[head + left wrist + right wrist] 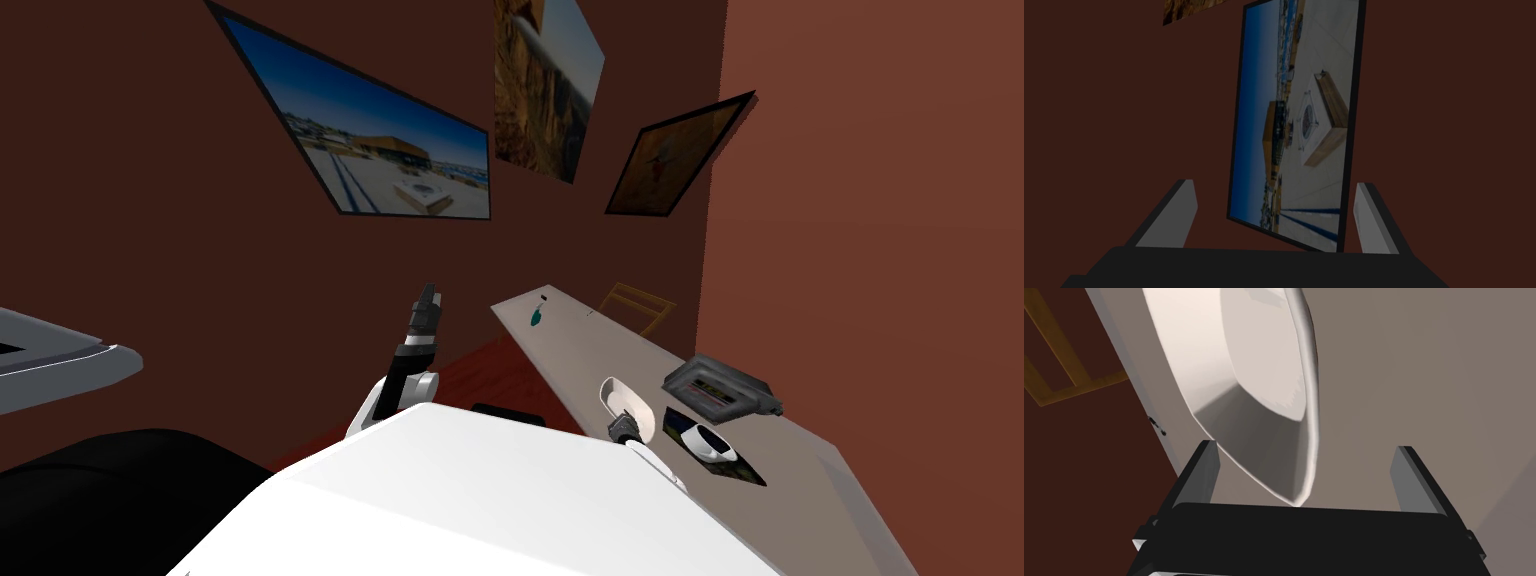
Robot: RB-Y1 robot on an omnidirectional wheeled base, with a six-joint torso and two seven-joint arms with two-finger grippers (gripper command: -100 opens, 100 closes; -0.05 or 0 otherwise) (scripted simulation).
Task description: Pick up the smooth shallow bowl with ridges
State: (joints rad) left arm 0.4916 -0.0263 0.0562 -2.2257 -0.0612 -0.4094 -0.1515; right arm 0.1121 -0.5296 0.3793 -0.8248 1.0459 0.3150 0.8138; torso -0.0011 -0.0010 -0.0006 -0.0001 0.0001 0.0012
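The right gripper (1306, 448) hangs low over the table (1424, 363), its fingers (1206, 473) spread wide and holding nothing. The white bowl (1249, 388) lies on the table straight ahead of it. The bowl's near rim reaches in between the two fingers and comes almost to the dark gripper body. It sits off-centre in the gap: one finger stands just beside the rim, and I cannot tell if they touch. The other finger is well apart from the rim, over bare table. Most of the bowl lies beyond the fingertips.

In the head view the right gripper (622, 430) is at the bowl's (622, 398) near end. The bowl rests close to the table's (600, 350) long edge, the one bordering the red-brown floor, in the nearer half of the top.

Toward the opposite long edge, near the bowl but apart from it, lies a dark mat (745, 470) with a white oval thing (712, 442) on it. Just past the mat is a grey box (718, 388).

Near the table's far end sits a small teal thing (536, 318), and a wooden chair (637, 305) stands beyond the long edge farther from the bowl.

The left gripper (430, 295) is raised off to the left, clear of the table. Its fingers (1186, 210) are parted around nothing.
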